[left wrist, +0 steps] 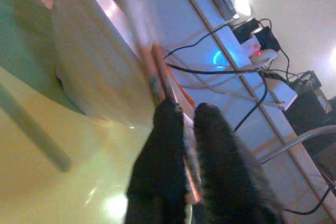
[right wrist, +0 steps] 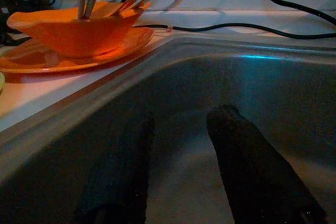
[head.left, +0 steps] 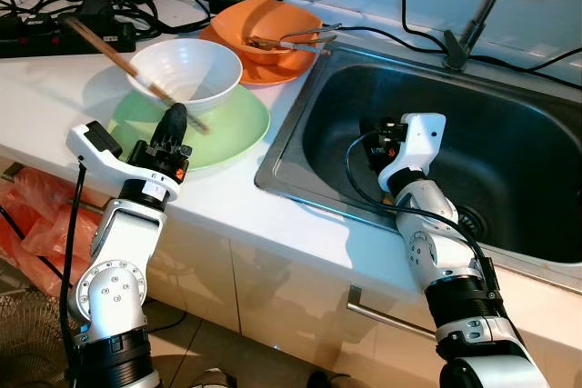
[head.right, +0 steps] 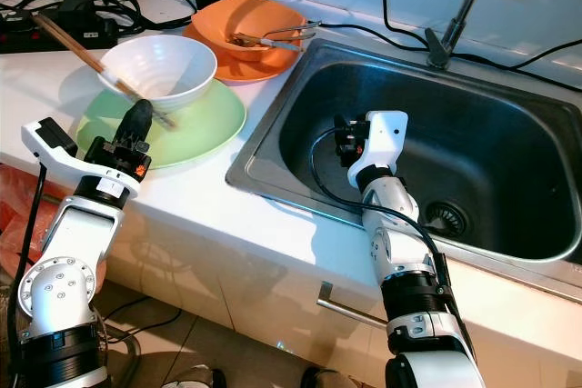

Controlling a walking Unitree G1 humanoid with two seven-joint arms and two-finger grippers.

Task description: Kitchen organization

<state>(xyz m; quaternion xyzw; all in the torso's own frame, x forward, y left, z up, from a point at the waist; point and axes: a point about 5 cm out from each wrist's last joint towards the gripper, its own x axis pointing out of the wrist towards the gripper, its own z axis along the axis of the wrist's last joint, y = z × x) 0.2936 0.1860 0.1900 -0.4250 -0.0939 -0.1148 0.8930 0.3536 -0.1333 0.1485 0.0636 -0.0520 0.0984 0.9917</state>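
Note:
A white bowl point(head.left: 186, 68) stands on a green plate point(head.left: 232, 129) on the white counter. A pair of wooden chopsticks point(head.left: 107, 50) is held slanted in the air in front of the bowl. My left gripper point(head.left: 175, 119) is over the plate's near side, shut on the chopsticks' lower end; in the left wrist view its fingers point(left wrist: 168, 150) pinch the sticks point(left wrist: 156, 77) beside the bowl point(left wrist: 94, 66). Behind, an orange bowl point(head.left: 273, 26) with metal cutlery point(head.left: 300, 40) sits on an orange plate point(head.left: 264, 70). My right gripper point(right wrist: 181, 166) hangs open and empty inside the steel sink point(head.left: 509, 143).
Black power strips and cables point(head.left: 82, 6) crowd the counter's back left. A tap point(head.left: 482, 11) rises behind the sink, whose drain point(head.left: 469, 221) is at the bottom. Orange bags point(head.left: 36, 220) lie on the floor at left. A drawer handle point(head.left: 382, 315) juts below the counter edge.

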